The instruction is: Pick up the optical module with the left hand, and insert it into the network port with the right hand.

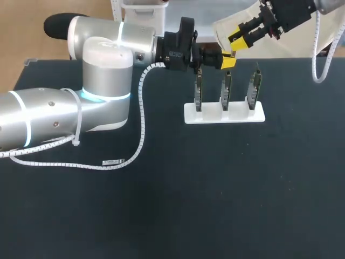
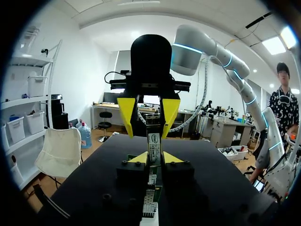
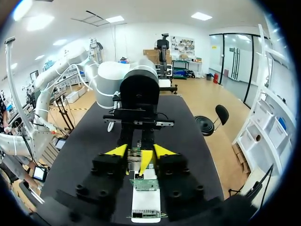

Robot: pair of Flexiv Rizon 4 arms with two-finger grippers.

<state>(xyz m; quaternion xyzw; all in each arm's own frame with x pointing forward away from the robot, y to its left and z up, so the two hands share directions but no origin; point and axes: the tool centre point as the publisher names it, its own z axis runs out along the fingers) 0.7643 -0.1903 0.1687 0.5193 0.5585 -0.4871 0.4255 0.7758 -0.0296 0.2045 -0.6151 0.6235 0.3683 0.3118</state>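
The optical module [image 2: 154, 143], a slim metal bar with a white label, stands between the yellow tips of my left gripper [image 2: 154, 159], which is shut on its near end. In the head view my left gripper [image 1: 226, 60] hovers above the middle card of the rack. My right gripper [image 1: 240, 39] comes down from the back right and faces it. Its yellow fingers [image 2: 127, 115] straddle the module's far end, close on either side, with narrow gaps showing. In the right wrist view the module [image 3: 135, 157] lies between my right gripper's [image 3: 140, 153] tips.
A white rack [image 1: 225, 114] holds three upright green network cards [image 1: 227, 89] on the black table, right under both grippers. One card [image 3: 145, 183] shows just below my right gripper. A white cable [image 1: 141, 116] trails along my left arm.
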